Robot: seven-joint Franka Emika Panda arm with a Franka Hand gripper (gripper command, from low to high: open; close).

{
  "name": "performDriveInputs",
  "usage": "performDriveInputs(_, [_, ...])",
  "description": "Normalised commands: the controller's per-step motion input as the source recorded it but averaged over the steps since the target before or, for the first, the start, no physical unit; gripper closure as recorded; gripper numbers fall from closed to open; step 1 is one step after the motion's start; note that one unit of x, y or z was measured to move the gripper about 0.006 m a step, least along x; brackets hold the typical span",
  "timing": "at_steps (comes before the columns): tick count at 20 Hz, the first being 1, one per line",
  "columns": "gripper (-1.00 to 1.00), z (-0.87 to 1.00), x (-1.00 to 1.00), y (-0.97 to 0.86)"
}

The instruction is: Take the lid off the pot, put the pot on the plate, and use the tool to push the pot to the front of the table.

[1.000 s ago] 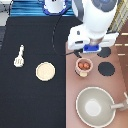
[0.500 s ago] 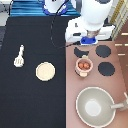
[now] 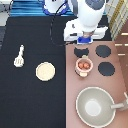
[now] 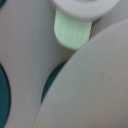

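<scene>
Tool (image 3: 19, 55) lies near the table's (image 3: 30, 100) left edge, untouched. Plate (image 3: 45, 71) sits bare mid-table. Pot (image 3: 84, 65) stands uncovered on the stove board (image 3: 95, 80), contents showing, on one of the burners. Gripper (image 3: 85, 41) hovers just above it near the board's top edge; claw is closed. Lid not seen.

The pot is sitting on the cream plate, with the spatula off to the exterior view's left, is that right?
Not quite. In the exterior view the pot sits on the stove board, apart from the plate. The spatula is indeed at the left. The pincer hovers near the pot.
</scene>
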Motion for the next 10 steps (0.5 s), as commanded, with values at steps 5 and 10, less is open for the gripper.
performDriveInputs(5, [1.0,-0.62,-0.67,0.17])
performDriveInputs(10, [1.0,-0.35,0.04,0.15])
